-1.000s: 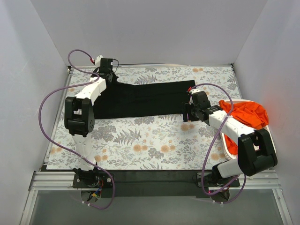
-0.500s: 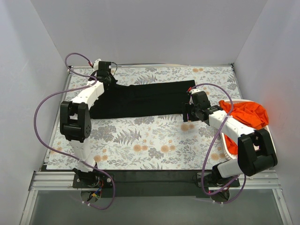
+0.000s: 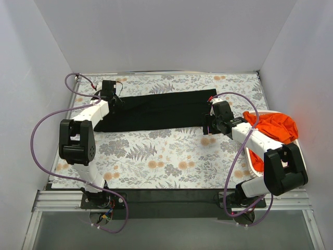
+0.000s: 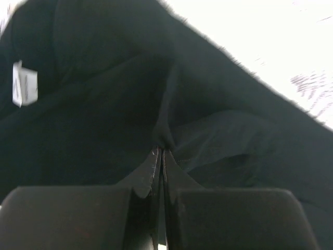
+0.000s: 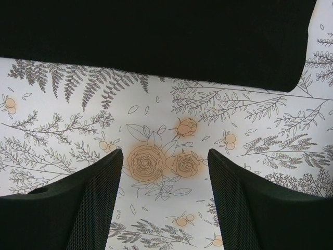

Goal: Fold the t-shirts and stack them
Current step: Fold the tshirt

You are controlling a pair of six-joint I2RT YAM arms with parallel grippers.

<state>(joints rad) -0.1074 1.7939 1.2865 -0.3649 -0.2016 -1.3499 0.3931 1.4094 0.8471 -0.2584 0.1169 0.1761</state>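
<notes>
At far left: my left gripper (image 3: 111, 98), clamped on black t-shirt (image 3: 161, 110) — near its right end, my right gripper (image 5: 165, 172), fingers apart over floral table (image 3: 156, 156).

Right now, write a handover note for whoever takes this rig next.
Left gripper: shut on the left end of the plain black cloth t-shirt.
Right gripper: open, empty, above the floral table cover beside that shirt's right end.
Black shirt lies as a long strip across the table's far half; orange cloth t-shirt sits bunched in the white slatted plastic basket, right side.
Done: apparently a lengthwise fold. Left: finish folding, stack.
</notes>
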